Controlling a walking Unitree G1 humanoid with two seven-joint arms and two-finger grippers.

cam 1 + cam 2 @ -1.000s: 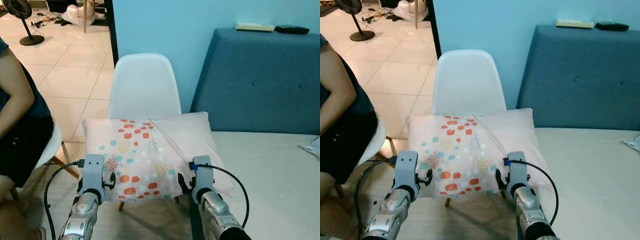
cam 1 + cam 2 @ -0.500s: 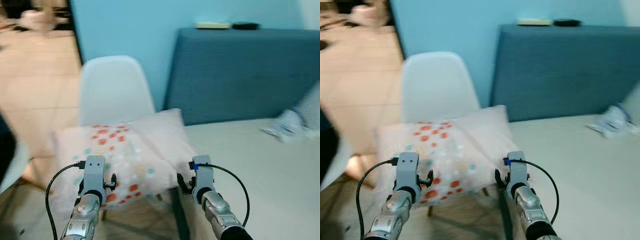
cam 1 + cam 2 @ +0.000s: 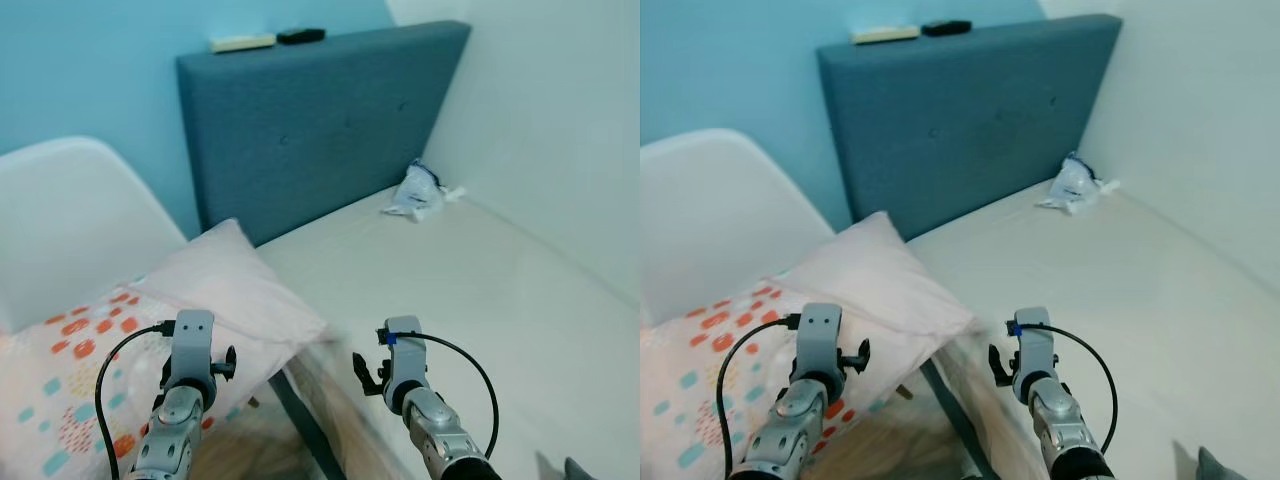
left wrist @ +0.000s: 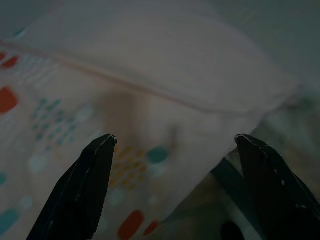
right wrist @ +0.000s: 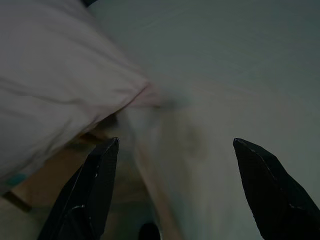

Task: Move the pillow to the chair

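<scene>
Pink pillow on white chair

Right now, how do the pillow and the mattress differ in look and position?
The pillow is pink with red, teal and yellow spots; the mattress is plain off-white. The pillow lies on the white chair, one corner reaching toward the mattress, which runs back to the blue headboard. Both look soft.
</scene>
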